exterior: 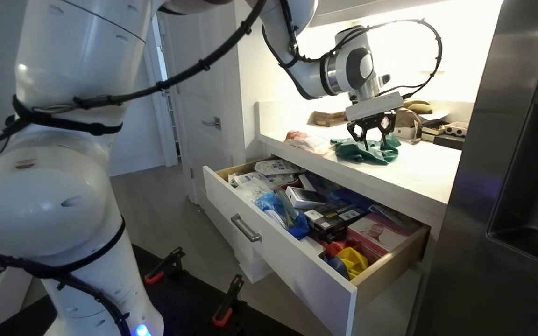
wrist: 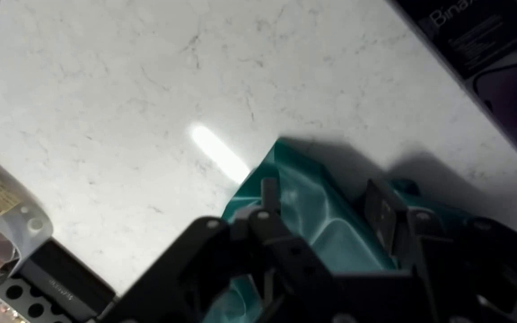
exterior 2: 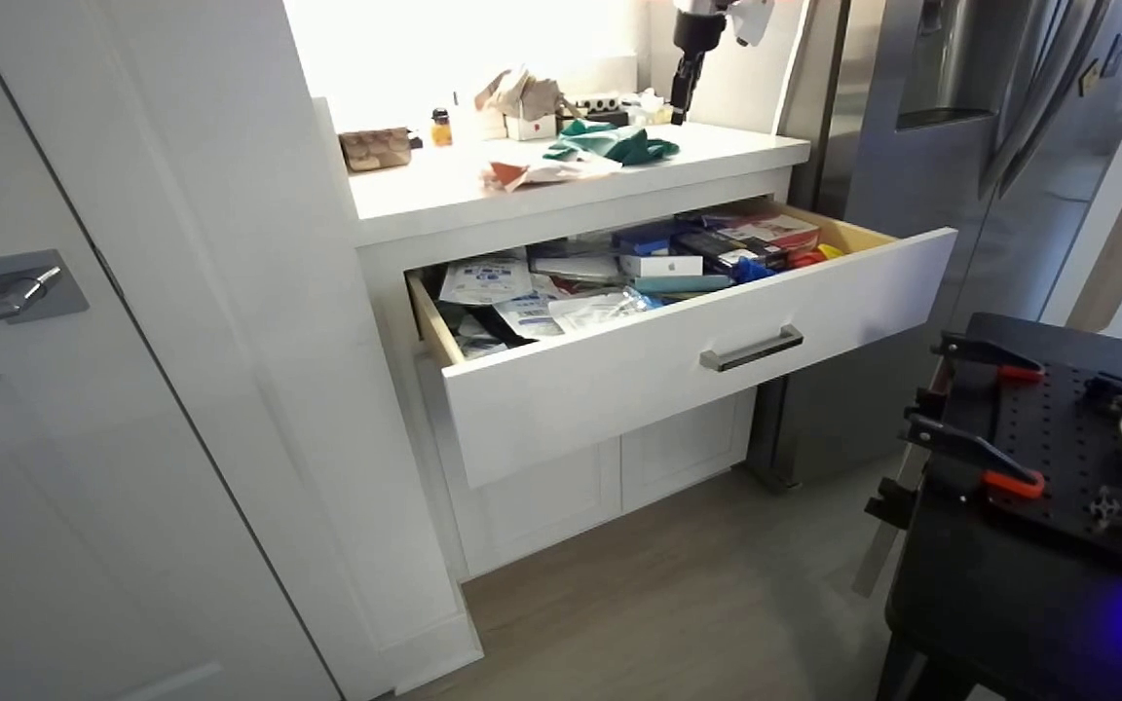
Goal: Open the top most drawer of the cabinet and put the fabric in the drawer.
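Observation:
The green fabric [exterior: 360,151] lies crumpled on the countertop of the white cabinet [exterior 2: 688,438]. My gripper [exterior: 375,143] points down over it, jaws apart. In the wrist view a glossy green fold of the fabric [wrist: 303,193] shows in the gap between the fingers [wrist: 269,193], which are not closed on it. Whether the tips touch the cloth I cannot tell. Beneath the counter the top drawer [exterior: 278,252] is pulled well out, its silver bar handle [exterior 2: 751,349] facing the room. Packets, boxes and bags fill the drawer.
A pale and orange cloth [exterior 2: 551,173] lies beside the fabric. Farther back on the counter are a brown box [exterior 2: 376,149], a small orange bottle [exterior 2: 440,127] and a white box [exterior 2: 530,127]. The steel fridge [exterior: 488,154] borders the cabinet at one end.

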